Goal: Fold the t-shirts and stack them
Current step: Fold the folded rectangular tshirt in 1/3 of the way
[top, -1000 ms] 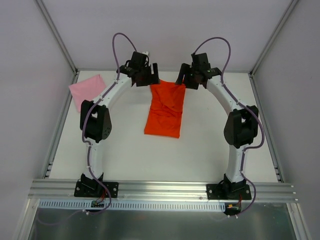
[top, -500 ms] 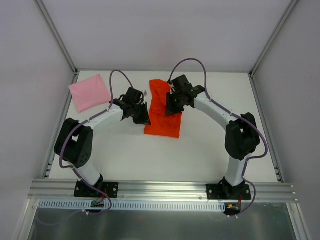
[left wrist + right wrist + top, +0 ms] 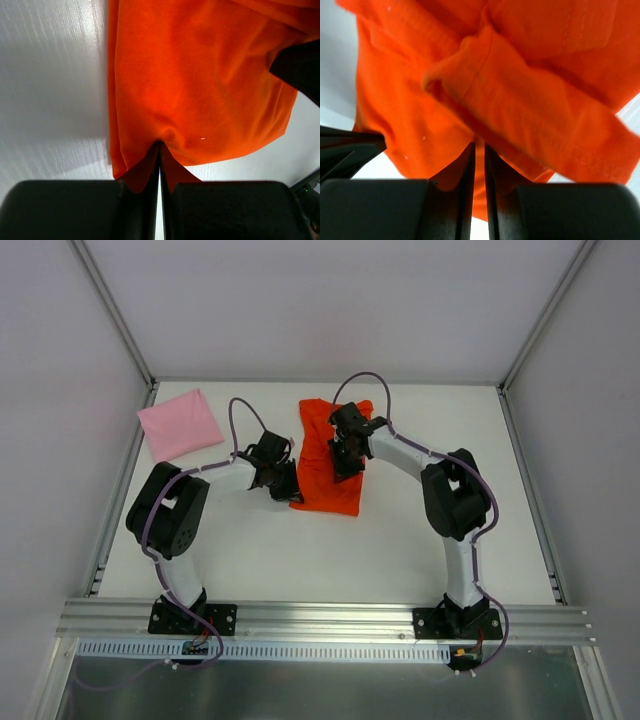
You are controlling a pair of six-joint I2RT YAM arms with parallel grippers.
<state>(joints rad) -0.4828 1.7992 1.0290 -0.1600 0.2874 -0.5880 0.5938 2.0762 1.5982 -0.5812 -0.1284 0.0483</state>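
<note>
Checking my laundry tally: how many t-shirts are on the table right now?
2. The orange-red t-shirt lies in the centre; the pink t-shirt sits folded at the far left. None appears hidden.

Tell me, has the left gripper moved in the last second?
Yes. The left gripper has come toward the arm bases: from level with the pink shirt's far edge to nearer than that shirt, shut on the orange shirt's near-left corner.

Left gripper and right gripper have drawn back along the orange shirt. Open a second ago, both are now nearly or fully shut, but only the left one pinches it.
</note>
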